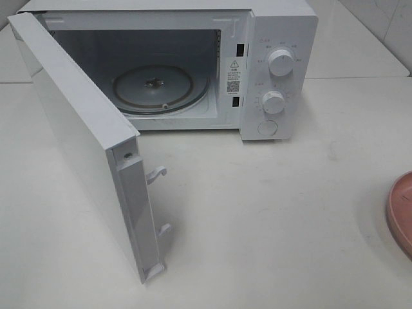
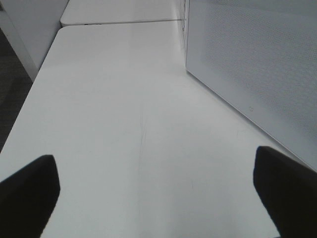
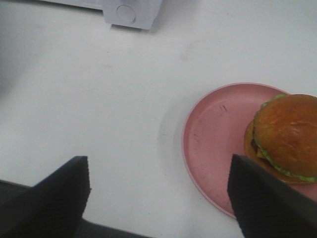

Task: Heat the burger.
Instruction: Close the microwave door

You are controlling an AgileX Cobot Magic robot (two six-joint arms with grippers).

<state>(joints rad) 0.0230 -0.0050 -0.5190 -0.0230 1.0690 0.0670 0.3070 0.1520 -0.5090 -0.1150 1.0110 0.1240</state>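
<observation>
The burger (image 3: 286, 138), with a golden-brown bun and green lettuce frill, sits on a round pink plate (image 3: 213, 139) in the right wrist view. My right gripper (image 3: 158, 198) hangs open above the table beside the plate, empty, one finger (image 3: 267, 203) over the plate's rim. In the exterior high view only the plate's edge (image 1: 400, 212) shows at the far right; the burger is out of that view. The white microwave (image 1: 277, 71) stands at the back with its door (image 1: 77, 135) swung wide open and its glass turntable (image 1: 161, 89) bare. My left gripper (image 2: 156, 193) is open over bare table beside the door panel (image 2: 252, 64).
The open door juts toward the table's front on the left, with two latch hooks (image 1: 156, 174) on its edge. Two knobs (image 1: 281, 62) and a round button (image 1: 267, 128) sit on the microwave's control panel. The table edge (image 2: 29, 94) drops to a dark floor.
</observation>
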